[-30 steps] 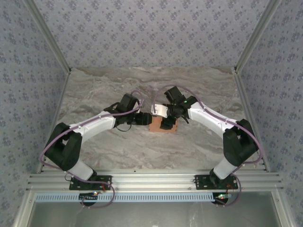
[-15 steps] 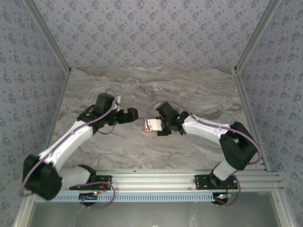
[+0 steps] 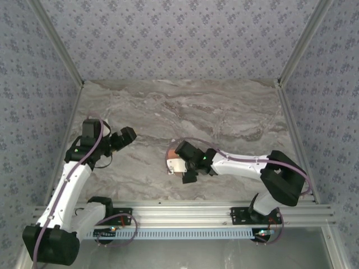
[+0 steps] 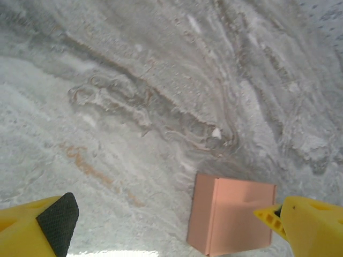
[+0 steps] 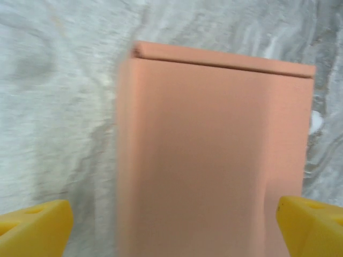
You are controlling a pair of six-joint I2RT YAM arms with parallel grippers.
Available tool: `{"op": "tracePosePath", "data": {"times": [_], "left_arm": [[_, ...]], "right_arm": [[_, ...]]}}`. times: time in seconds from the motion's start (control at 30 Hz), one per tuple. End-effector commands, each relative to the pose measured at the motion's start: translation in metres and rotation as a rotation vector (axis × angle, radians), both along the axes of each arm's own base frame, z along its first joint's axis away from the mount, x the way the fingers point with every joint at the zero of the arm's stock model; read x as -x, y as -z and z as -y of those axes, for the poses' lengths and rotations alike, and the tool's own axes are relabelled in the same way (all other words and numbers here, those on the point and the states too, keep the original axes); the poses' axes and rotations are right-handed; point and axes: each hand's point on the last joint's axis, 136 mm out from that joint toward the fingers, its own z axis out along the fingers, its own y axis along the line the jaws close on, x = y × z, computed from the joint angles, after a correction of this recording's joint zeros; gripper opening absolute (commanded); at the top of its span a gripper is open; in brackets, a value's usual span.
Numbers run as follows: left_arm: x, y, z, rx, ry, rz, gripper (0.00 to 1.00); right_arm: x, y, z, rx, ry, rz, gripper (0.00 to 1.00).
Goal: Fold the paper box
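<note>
The paper box (image 5: pixel 214 155) is a small closed orange-salmon box lying on the marble table (image 3: pixel 235 120). My right gripper (image 5: pixel 174 225) hovers just over it, open, with a yellow fingertip on either side and a gap between the left fingertip and the box. From above, the right gripper (image 3: pixel 180 166) covers most of the box (image 3: pixel 170 154). My left gripper (image 3: pixel 127 134) is far to the left, open and empty. In the left wrist view the box (image 4: pixel 233 217) lies apart, lower right, beyond the open gripper (image 4: pixel 171 230).
Patterned walls close off the table at the back and on both sides. An aluminium rail (image 3: pixel 179 213) runs along the near edge where both arm bases are bolted. Bare marble stretches behind the box and to the right.
The left arm swung back to the left, away from the box, and its gripper opened. The right gripper moved the box toward the near edge and its jaws widened.
</note>
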Motion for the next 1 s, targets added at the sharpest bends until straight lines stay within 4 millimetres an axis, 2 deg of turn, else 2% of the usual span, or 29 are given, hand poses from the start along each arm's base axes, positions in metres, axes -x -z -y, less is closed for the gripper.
{"op": "tracePosePath", "data": {"times": [0.0,0.07,0.13,0.23,0.3,0.37,0.43,0.5,0.57,0.63,0.7,0.8,0.87,0.9,0.97], "left_arm": [[0.002,-0.006,-0.011,-0.062,-0.017,0.034,0.99],[0.002,-0.009,-0.021,-0.105,-0.053,0.058,0.99],[-0.001,-0.016,-0.023,-0.123,-0.053,0.114,0.99],[-0.007,-0.028,-0.027,-0.178,-0.03,0.232,0.99],[-0.01,-0.037,-0.023,-0.237,0.046,0.348,0.99],[-0.008,-0.038,-0.021,-0.332,0.134,0.44,0.99],[-0.008,-0.034,-0.034,-0.434,0.102,0.483,0.99],[-0.01,-0.031,-0.04,-0.508,0.098,0.562,0.99],[-0.014,-0.023,-0.047,-0.556,0.065,0.616,0.99],[-0.018,-0.011,-0.055,-0.618,0.042,0.647,0.99],[-0.022,0.006,-0.055,-0.687,0.08,0.683,0.99],[-0.03,0.028,-0.053,-0.701,0.091,0.723,0.99],[-0.038,0.043,-0.054,-0.741,0.119,0.695,0.99],[-0.045,0.049,-0.052,-0.741,0.132,0.684,0.99],[-0.059,0.062,-0.045,-0.704,0.179,0.659,0.99]], "right_arm": [[0.042,-0.026,-0.002,-0.015,-0.063,-0.146,1.0],[0.055,-0.039,-0.003,-0.024,-0.095,-0.154,1.0],[0.061,-0.061,-0.007,-0.098,-0.101,-0.14,1.0],[0.055,-0.109,-0.014,-0.298,-0.076,-0.054,1.0],[0.041,-0.148,-0.009,-0.462,0.0,0.01,1.0],[0.023,-0.183,0.003,-0.617,0.107,0.059,1.0],[-0.002,-0.21,0.027,-0.756,0.261,0.125,1.0],[-0.031,-0.228,0.066,-0.894,0.475,0.205,1.0],[-0.055,-0.228,0.107,-0.985,0.673,0.245,1.0],[-0.075,-0.216,0.154,-1.051,0.895,0.29,1.0],[-0.09,-0.193,0.208,-1.122,1.174,0.341,1.0],[-0.097,-0.149,0.272,-1.18,1.495,0.408,1.0],[-0.101,-0.125,0.293,-1.171,1.535,0.435,1.0],[-0.105,-0.112,0.291,-1.114,1.47,0.421,1.0],[-0.111,-0.101,0.297,-1.071,1.455,0.423,1.0]]}}
